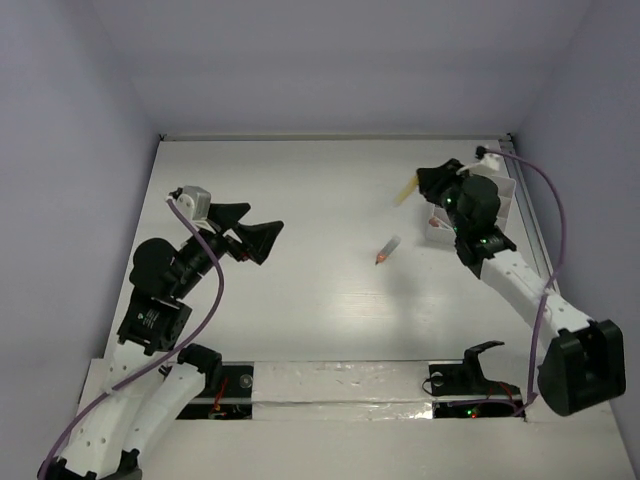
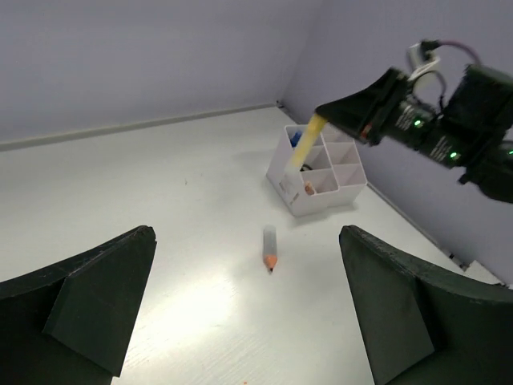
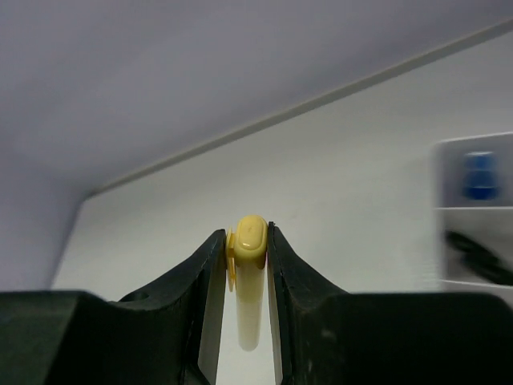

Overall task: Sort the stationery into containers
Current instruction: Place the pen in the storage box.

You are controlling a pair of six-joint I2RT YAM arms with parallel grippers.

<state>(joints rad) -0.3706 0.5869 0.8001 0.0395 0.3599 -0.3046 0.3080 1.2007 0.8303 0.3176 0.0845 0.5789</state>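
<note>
So, nearest the arm bases, the left gripper (image 1: pixel 262 222) hangs above the table (image 1: pixel 320 320) with its jaws spread wide and nothing between them; it sits well apart from everything else and blocks nothing.

Further out, a short grey pencil (image 2: pixel 269 245) with an orange tip lies loose on the bare table, between the two grippers and near the white organizer tray (image 2: pixel 282 183) without touching it. It is not yet sorted. Being round, it would likely roll if nudged.

Beyond it, the right gripper (image 3: pixel 247 234) is clenched on a yellow marker (image 2: pixel 304 150), pinching it close to one end, so most of the body sticks out past the fingers at a tilt. Seen from above, the marker hangs just beside the tray's left edge, not clearly over a compartment.

That looks like the main risk. Let go here, the marker may land outside, or its free end may strike a thin wall and shove the light tray.

Farthest back, one compartment already holds a blue-capped item (image 3: pixel 479 175), which narrows the room there. A dark shape (image 3: pixel 481 269) lies in the next compartment, too blurred to name
</note>
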